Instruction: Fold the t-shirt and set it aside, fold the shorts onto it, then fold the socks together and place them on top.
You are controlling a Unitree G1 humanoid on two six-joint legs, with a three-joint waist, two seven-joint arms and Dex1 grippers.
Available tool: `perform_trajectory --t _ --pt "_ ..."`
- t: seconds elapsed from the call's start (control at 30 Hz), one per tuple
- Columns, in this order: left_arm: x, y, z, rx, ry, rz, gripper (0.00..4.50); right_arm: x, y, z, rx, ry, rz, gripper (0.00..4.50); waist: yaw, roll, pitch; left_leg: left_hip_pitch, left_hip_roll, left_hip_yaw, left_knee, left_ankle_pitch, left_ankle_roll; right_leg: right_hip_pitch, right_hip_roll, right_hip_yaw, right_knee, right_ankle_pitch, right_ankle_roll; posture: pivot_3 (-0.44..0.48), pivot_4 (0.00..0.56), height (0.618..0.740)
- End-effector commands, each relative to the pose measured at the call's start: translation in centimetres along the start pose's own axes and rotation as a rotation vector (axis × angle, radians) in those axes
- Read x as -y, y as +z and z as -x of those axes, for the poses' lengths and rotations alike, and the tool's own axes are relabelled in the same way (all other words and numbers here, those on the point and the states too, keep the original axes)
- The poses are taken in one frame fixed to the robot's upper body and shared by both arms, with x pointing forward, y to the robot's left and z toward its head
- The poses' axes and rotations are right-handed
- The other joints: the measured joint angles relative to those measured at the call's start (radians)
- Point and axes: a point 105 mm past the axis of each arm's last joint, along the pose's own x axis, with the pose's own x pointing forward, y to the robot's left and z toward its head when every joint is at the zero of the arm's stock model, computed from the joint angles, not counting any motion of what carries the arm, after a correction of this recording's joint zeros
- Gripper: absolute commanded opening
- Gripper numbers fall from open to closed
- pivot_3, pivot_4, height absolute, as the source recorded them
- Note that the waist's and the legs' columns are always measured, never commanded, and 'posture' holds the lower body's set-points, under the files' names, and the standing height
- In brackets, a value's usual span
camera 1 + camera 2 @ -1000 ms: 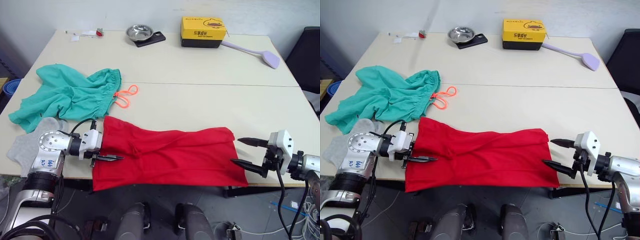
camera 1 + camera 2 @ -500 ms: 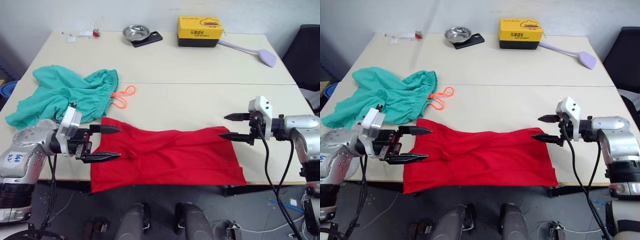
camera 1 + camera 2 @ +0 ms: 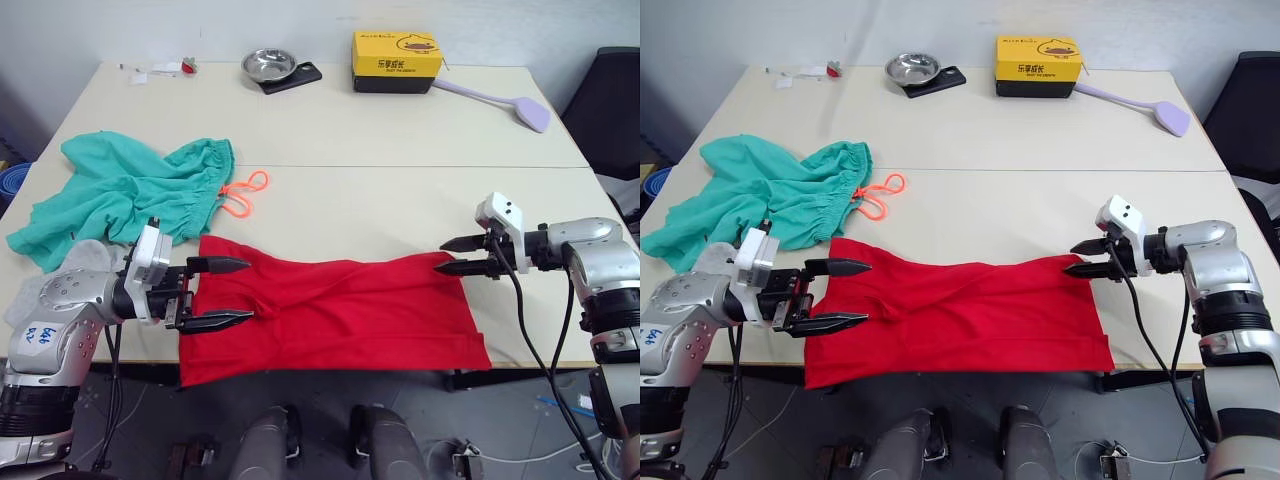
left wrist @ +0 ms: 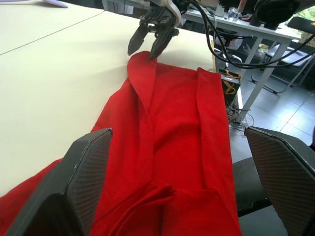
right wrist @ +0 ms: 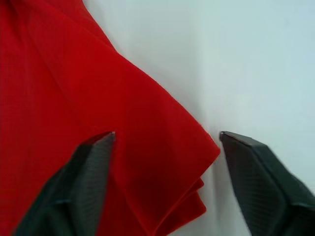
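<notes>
Left eye view: t-shirt (image 3: 340, 310) red cloth, creased, oblong.

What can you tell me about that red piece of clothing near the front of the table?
The t-shirt is bright red cloth, folded into a long creased band that lies flat along the table's near edge, its front hem hanging slightly over. The left gripper is open at one end, both fingers over the cloth. The right gripper is open around the far corner, where layered edges show. It lies apart from the shorts.
</notes>
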Motion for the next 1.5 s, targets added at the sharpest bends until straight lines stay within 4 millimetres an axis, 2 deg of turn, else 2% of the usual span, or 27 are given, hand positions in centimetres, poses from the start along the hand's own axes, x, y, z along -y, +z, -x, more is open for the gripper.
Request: perform_trajectory --t 0.03,0.2,0.4,0.57,0.7,0.8,1.0,1.17,1.3,1.43,1.47,1.5 --pt "0.3 0.7 -0.2 0.001 -0.018 -0.045 4.50 0.1 0.7 0.2 0.022 -0.002 0.027 1.82 0.000 0.000 0.000 0.000 0.000 0.000 0.000 0.000 0.000 0.000 0.000 0.000 0.000 0.000 0.000 0.000 0.150 0.740" --pt "0.2 0.7 -0.3 0.000 -0.024 -0.051 4.50 -0.1 0.3 0.2 0.016 0.007 0.041 0.03 0.001 0.000 0.000 0.000 0.000 0.000 0.000 0.000 0.000 0.000 0.000 0.000 0.000 0.000 0.000 0.000 0.150 0.740" --pt "0.1 0.6 -0.4 -0.001 -0.029 -0.053 4.50 -0.2 0.5 0.3 0.025 0.010 0.079 0.03 0.000 0.000 0.000 0.000 0.000 0.000 0.000 0.000 -0.001 0.000 0.000 0.000 0.000 0.000 0.000 0.000 0.150 0.740" --pt "0.0 0.4 -0.6 0.001 -0.027 -0.059 4.50 -0.9 1.7 1.8 0.106 0.052 0.087 0.03 0.001 0.000 0.000 0.000 0.000 0.000 0.000 0.000 0.000 0.000 0.000 0.000 0.000 0.000 0.000 0.000 0.150 0.740" --pt "0.0 0.2 -0.9 0.005 -0.024 -0.062 4.50 0.1 1.4 2.4 0.100 -0.028 0.069 0.03 0.001 0.000 0.000 0.000 0.000 0.000 0.000 0.000 0.000 0.000 0.000 0.000 0.000 0.000 0.000 0.000 0.150 0.740" --pt "0.0 -0.1 -1.3 0.006 -0.030 -0.068 4.50 0.3 1.1 1.9 0.084 -0.038 0.064 0.58 0.001 0.000 0.000 0.000 0.000 0.000 0.000 0.000 -0.001 0.000 0.000 0.000 0.000 0.000 0.000 0.000 0.150 0.740" --pt "-0.3 -0.1 -1.9 0.015 -0.032 -0.082 4.50 0.6 -0.3 0.8 0.008 -0.042 0.103 2.64 0.000 0.000 0.000 0.000 0.000 0.001 0.000 0.000 -0.001 0.000 0.000 0.000 0.000 0.000 0.000 0.000 0.150 0.740" --pt "-0.3 -0.1 -2.2 0.018 -0.033 -0.084 4.50 0.8 -0.5 0.4 0.009 -0.041 0.102 2.64 0.000 0.000 0.000 0.000 0.000 0.001 0.000 0.000 0.000 0.000 0.000 0.000 0.000 0.000 0.000 0.000 0.150 0.740" --pt "-0.2 -0.1 -2.1 0.018 -0.030 -0.083 4.50 1.0 -0.4 0.3 0.019 -0.045 0.110 1.70 0.000 0.000 0.000 0.000 0.000 0.001 0.000 0.000 0.000 0.000 0.000 0.000 0.000 0.000 0.000 0.000 0.150 0.740" --pt "-0.2 -0.1 -2.0 0.017 -0.029 -0.083 4.50 0.8 0.2 0.5 0.073 -0.032 0.123 0.25 0.000 0.000 0.000 0.000 0.000 0.001 0.000 0.000 0.000 0.000 0.000 0.000 0.000 0.000 0.000 0.000 0.150 0.740" --pt "-0.2 -0.1 -2.0 0.017 -0.029 -0.083 4.50 0.7 0.3 0.6 0.088 -0.029 0.135 0.04 0.000 0.000 0.000 0.000 0.000 0.001 0.000 0.000 0.000 0.000 0.000 0.000 0.000 0.000 0.000 0.000 0.150 0.740" --pt "-0.2 -0.1 -2.0 0.016 -0.029 -0.083 4.50 0.6 0.4 0.8 0.097 -0.027 0.143 0.04 0.001 0.000 0.000 0.000 0.000 0.001 0.000 0.000 0.000 0.000 0.000 0.000 0.000 0.000 0.000 0.000 0.150 0.740"
